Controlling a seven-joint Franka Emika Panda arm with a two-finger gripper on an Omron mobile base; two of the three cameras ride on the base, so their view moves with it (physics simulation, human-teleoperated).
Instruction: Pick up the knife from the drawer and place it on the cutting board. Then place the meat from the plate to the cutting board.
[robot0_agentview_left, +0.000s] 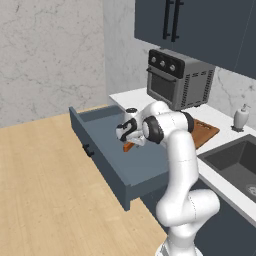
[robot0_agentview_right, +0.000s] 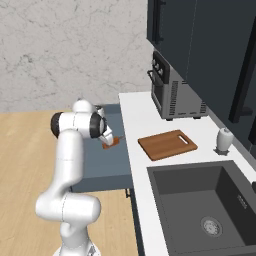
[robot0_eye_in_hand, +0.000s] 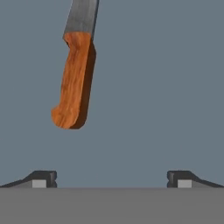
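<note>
Gripper (robot0_eye_in_hand: 112, 179) wide open, holding nothing, hanging over the open drawer (robot0_agentview_left: 145, 172). Knife (robot0_eye_in_hand: 72, 83) flat on the drawer floor just ahead, off toward the left finger, long axis running away from the hand, handle end closest. Needs a nudge forward and left. Cutting board (robot0_agentview_right: 167, 144) further back on the surface.

We see the drawer (robot0_agentview_left: 112, 155) pulled out, its floor bare around the knife (robot0_eye_in_hand: 73, 83); our wide-apart jaws hang above it, nothing between them and the handle.
</note>
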